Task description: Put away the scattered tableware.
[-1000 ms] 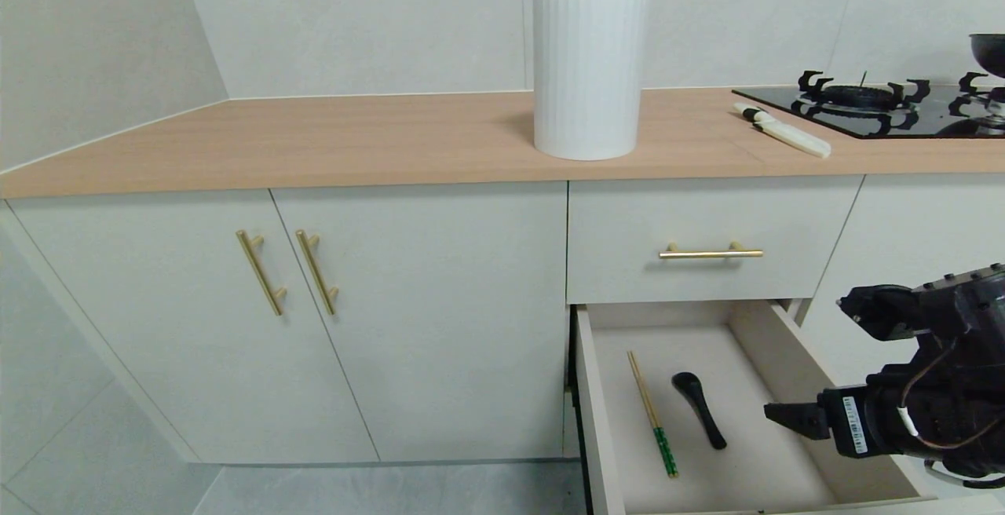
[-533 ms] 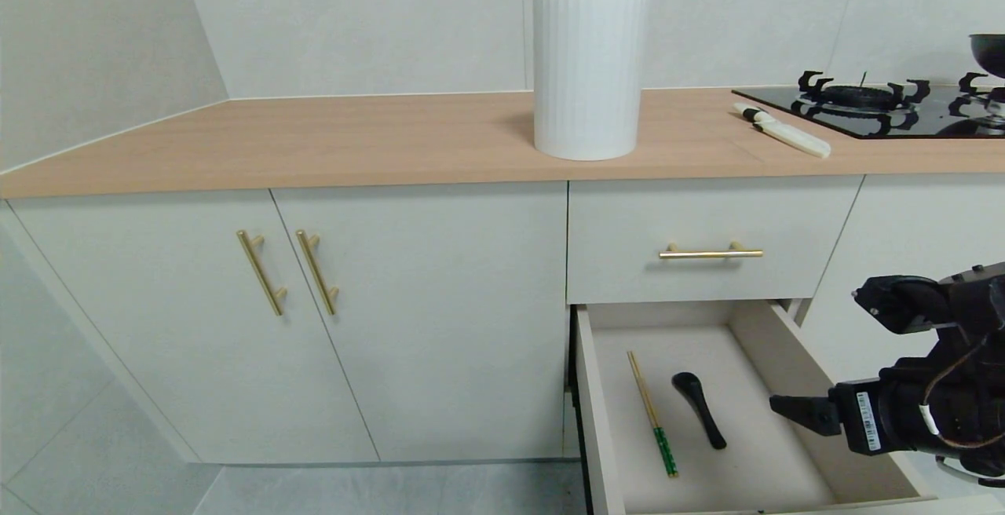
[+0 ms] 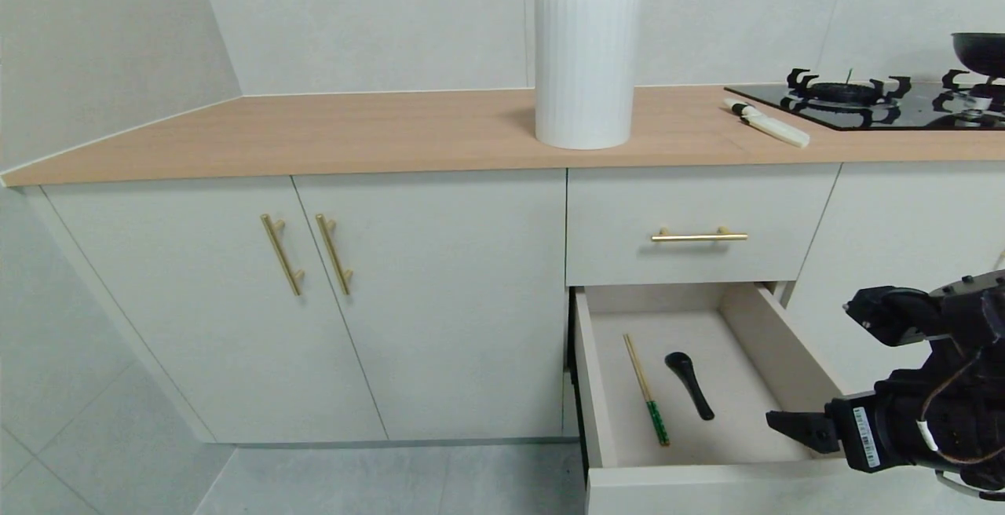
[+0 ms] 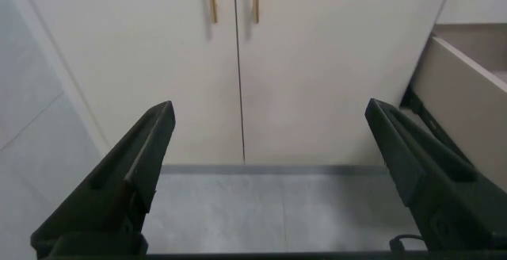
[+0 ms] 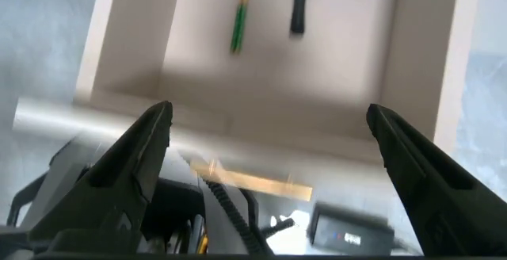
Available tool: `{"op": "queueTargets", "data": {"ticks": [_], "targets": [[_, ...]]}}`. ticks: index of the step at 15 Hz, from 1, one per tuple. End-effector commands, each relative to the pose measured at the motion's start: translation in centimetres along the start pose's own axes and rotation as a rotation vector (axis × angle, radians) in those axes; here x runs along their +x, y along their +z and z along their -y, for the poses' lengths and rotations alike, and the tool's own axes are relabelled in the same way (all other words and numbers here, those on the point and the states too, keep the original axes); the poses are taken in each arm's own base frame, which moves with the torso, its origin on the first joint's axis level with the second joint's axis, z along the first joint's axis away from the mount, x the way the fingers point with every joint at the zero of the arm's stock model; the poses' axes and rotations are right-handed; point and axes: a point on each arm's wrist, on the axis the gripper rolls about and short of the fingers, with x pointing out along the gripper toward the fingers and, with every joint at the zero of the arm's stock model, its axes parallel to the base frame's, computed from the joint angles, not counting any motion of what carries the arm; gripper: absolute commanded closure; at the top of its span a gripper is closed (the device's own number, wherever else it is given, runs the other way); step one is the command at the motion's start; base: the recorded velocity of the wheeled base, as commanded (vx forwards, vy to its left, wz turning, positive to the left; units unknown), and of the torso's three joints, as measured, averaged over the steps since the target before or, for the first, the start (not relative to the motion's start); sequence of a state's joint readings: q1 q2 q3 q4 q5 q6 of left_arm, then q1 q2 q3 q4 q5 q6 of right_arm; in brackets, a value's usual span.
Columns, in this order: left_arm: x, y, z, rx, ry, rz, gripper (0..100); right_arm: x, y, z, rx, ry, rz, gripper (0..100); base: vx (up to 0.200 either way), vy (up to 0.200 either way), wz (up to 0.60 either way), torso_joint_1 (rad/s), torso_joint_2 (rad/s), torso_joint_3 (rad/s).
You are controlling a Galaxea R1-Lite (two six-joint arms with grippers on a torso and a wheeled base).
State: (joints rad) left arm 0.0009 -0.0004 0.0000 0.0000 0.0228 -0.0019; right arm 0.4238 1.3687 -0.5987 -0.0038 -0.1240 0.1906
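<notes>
Head view: the lower drawer (image 3: pixel 590 381) is open, with chopsticks (image 3: pixel 646 389) and a black spoon (image 3: pixel 689 385) lying inside, side by side and apart. The right gripper (image 3: pixel 813 363) hangs at the drawer's right front corner, spread wide and empty. The left gripper (image 4: pixel 269 133) is equally wide, apparently low before the cabinet doors (image 4: pixel 238 54).

Nothing written is showing clearly enough to be read: no word, number or sign. A small white label (image 3: pixel 864 436) is sitting on the body of the right gripper (image 3: pixel 813 363), at about four o'clock in the head view, and its dark print is coming out too small to make out.
</notes>
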Motion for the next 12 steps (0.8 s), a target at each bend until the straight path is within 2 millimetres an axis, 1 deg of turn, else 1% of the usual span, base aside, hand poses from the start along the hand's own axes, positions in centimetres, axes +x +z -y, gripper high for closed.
{"op": "queueTargets", "data": {"ticks": [1,3,5,7,9,12], "targets": [[0.0,0.0,0.0,0.0,0.001,0.0,0,0.1,-0.1,-0.2,-0.008,0.006,-0.006,0,-0.2,0.0,0.0,0.002,0.0,0.002],[0.0,0.0,0.0,-0.001,0.001,0.0,0,0.3,-0.5,-0.5,-0.022,0.016,-0.025,0,-0.2,0.0,0.0,0.007,0.0,0.002],[0.0,0.0,0.0,0.0,0.001,0.0,0,0.5,-0.6,-0.7,-0.029,0.021,-0.036,0,0.0,0.0,0.0,0.0,0.0,0.0],[0.0,0.0,0.0,0.0,0.001,0.0,0,1.2,-1.4,-1.2,-0.058,0.03,-0.084,0,0.0,0.0,0.0,0.0,0.0,0.0],[0.0,0.0,0.0,0.0,0.001,0.0,0,2.0,-2.4,-1.9,-0.097,0.045,-0.142,0,0.0,0.0,0.0,0.0,0.0,0.0],[0.0,0.0,0.0,-0.001,0.001,0.0,0,3.9,-3.3,-2.5,-0.123,0.031,-0.231,0,0.0,0.0,0.0,0.0,0.0,0.0]]}}
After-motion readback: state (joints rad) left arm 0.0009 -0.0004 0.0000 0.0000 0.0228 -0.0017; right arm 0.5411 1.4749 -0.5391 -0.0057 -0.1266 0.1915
